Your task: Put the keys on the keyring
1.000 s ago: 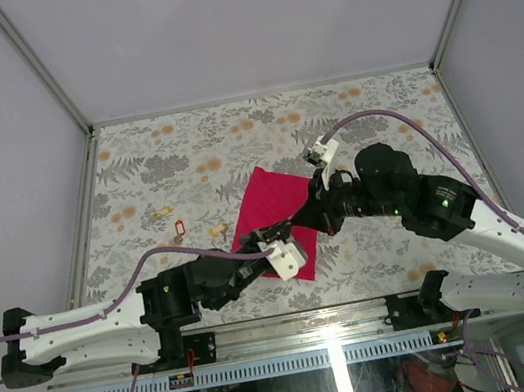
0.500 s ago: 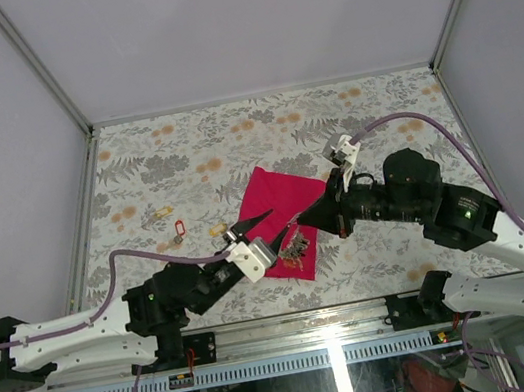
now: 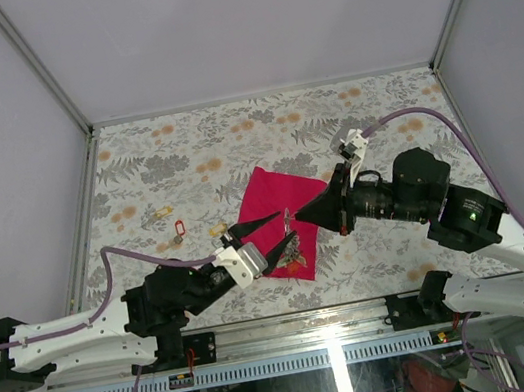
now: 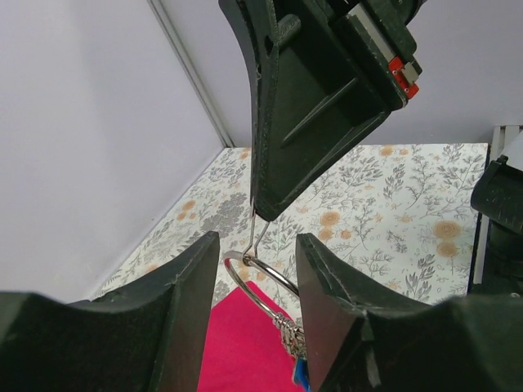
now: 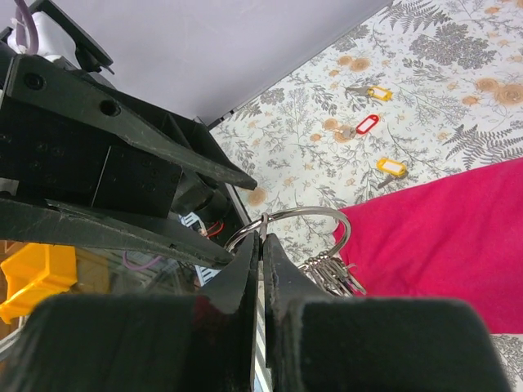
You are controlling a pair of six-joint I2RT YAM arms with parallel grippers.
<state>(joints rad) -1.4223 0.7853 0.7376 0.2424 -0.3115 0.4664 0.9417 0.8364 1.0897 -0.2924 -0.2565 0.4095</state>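
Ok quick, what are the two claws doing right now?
Left gripper: open, gripping nothing.
Right gripper: closed on the thin silver metal keyring.

A magenta cloth lies flat near the middle of the table, turned so that one corner points to the far side. The table top is pale, printed with grey leaves and orange flowers. Plain lilac-grey walls close it in on the left, far and right sides, with slim metal posts rising from the two far corners. A grey metal rail runs along the near edge. The right wrist view shows a yellow block at its lower left, too blurred to name.
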